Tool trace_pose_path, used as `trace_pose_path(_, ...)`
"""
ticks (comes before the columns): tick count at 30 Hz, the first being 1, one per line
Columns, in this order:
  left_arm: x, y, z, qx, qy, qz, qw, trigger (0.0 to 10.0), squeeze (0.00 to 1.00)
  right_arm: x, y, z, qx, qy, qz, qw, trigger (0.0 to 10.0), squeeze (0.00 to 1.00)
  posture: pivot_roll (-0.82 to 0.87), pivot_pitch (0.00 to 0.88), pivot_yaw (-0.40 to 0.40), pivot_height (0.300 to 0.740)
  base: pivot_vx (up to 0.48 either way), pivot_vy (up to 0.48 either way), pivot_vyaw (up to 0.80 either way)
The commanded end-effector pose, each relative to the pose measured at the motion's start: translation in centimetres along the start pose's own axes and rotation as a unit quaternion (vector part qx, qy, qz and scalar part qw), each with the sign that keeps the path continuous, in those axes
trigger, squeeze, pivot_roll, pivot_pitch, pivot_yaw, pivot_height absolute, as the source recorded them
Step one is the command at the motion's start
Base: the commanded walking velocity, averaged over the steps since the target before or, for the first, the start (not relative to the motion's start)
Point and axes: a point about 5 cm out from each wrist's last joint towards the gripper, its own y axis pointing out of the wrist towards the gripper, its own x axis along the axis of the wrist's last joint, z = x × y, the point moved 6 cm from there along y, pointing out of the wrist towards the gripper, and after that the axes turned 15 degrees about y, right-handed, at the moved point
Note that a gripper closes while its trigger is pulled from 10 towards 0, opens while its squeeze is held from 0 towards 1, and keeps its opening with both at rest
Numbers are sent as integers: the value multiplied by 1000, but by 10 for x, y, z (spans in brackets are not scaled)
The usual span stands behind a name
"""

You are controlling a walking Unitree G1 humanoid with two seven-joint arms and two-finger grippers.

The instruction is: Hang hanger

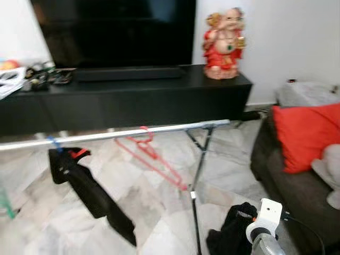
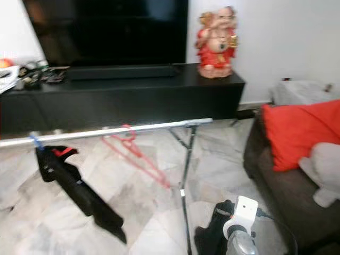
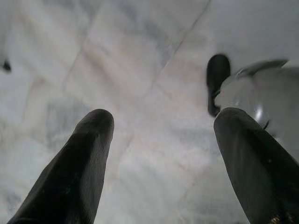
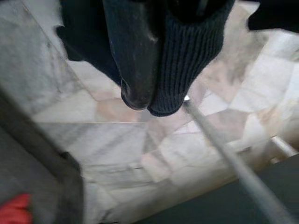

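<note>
Red hanger (image 1: 151, 154) hooked on silver rail (image 1: 117, 134), near the rail's right end, body tilted down toward the right, lower tip close to the stand's upright pole (image 1: 197, 175). Well apart from both sets of jaws: nothing between them, no contact with either.

Right gripper (image 4: 140, 95) low, in front of and to the right of the hanger, clamped on dark knitted garment (image 4: 187, 51); in the right wrist view 1 black finger pressed tight against ribbed cloth, no gap visible. Same garment seen from the head as a black bundle (image 1: 234, 231) beside the white wrist housing (image 1: 265, 218), below and right of the pole. Thin metal rod (image 4: 224, 149) running just past the fingertips in the wrist view, touching or not: cannot tell.

Left gripper (image 3: 161, 140) spread wide, 2 black fingers (image 3: 79, 163) well apart, nothing held, only marble floor (image 3: 140, 70) between them. Hanger not near these jaws.

Further left on the rail, black garment (image 1: 90, 191) hanging from a blue clip (image 1: 53, 142), with a small red tag at its top, drooping diagonally to the right. Behind the rail, long black TV console (image 1: 127, 95) with a dark screen above it, red and gold figurine (image 1: 224, 42) on its right end. Right of the jaws, dark sofa (image 1: 287, 180) with red cushion (image 1: 305, 133).
</note>
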Motion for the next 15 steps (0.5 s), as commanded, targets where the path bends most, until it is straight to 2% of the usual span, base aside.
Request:
trace_pose_path(1,-1,0,1,4,-7,2,1000,10000,0,8,3,8,16,-6,-12,1000,10000,0,52,0,35,740,0,0,800)
trace_pose_path(6,1,0,2,6,-14,0,1000,10000,0,10,4,12,24,-12,-16,1000,10000,0,73,0,25,740,0,0,800)
trace_pose_path(13,2,0,4,11,-20,-1,1000,10000,0,1,3,8,11,-6,-6,1000,10000,0,83,0,28,740,0,0,800)
trace_pose_path(15,2,0,4,11,-20,0,1000,10000,0,-1,3,6,2,-3,-3,1000,10000,0,83,0,28,740,0,0,463)
